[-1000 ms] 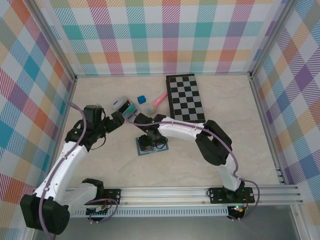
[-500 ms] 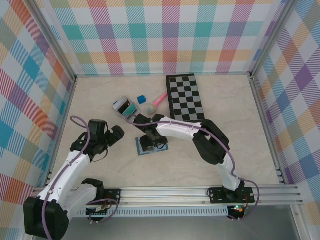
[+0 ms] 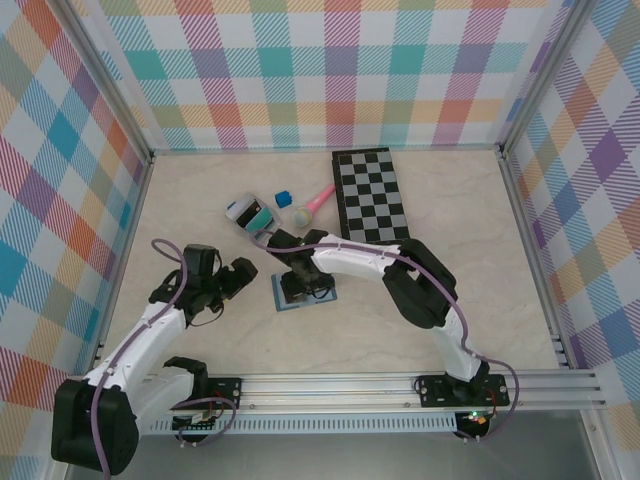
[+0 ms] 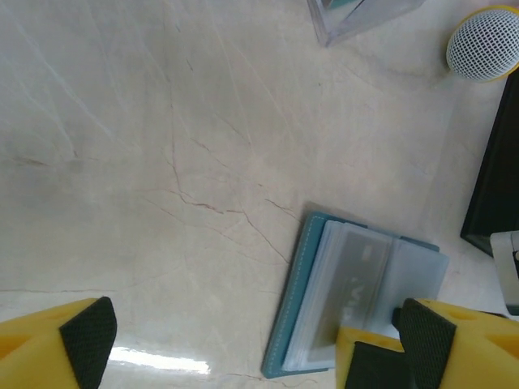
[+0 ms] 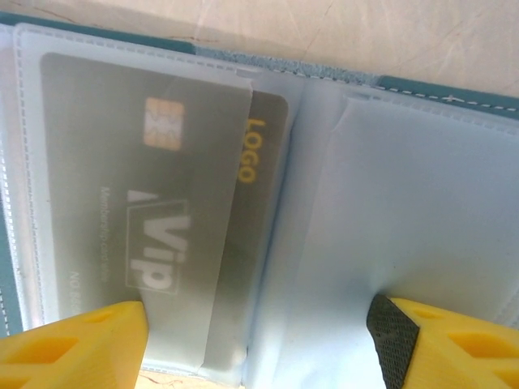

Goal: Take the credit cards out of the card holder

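Seeing our right gripper [image 5: 255, 332] spread apart low over the open card holder [image 5: 422, 194] mid-table, grey credit card [image 5: 146, 203] tucked in its clear sleeve, our left gripper [image 4: 251, 336] gaping empty nearby, leftward.

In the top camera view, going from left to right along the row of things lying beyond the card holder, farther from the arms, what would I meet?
small clear box → small blue block → toy microphone with pink handle → chessboard
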Motion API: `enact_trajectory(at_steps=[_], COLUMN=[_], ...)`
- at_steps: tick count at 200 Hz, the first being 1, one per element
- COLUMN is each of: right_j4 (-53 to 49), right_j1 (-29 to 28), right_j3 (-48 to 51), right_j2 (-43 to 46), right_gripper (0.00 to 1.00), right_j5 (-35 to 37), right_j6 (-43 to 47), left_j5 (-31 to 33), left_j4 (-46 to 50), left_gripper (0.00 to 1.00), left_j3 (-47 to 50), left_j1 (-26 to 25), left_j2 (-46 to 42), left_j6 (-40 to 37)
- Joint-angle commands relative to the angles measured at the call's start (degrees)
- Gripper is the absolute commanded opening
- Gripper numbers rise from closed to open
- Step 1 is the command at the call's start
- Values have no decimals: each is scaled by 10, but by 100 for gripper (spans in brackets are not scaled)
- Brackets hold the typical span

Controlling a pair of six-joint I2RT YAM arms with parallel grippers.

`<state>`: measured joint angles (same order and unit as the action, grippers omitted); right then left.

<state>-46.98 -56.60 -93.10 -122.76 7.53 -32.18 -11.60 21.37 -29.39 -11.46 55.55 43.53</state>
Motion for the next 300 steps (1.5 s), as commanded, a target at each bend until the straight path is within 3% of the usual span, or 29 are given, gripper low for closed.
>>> enact_trajectory(at_steps=[1,89,142,300], right_j4=[10,48,56,63], right_j1=[10,28,31,33], right_j3=[29,75,85,91], right_j2=[-12,4,4,5], right_gripper=[71,59,56,55], right_j5=[-14,-45,-52,-58], right_j6=[-6,-6,-12,-16], left_j5=[-56,-151,-158,-125], left_j4=[-44,-149,-196,-170], left_gripper=[84,57,45,37], left_j3=[3,-12,-24,-54], left_j1=[2,-38,-74,-101], left_j2=[17,118,166,262], left_j6=[8,31,40,24])
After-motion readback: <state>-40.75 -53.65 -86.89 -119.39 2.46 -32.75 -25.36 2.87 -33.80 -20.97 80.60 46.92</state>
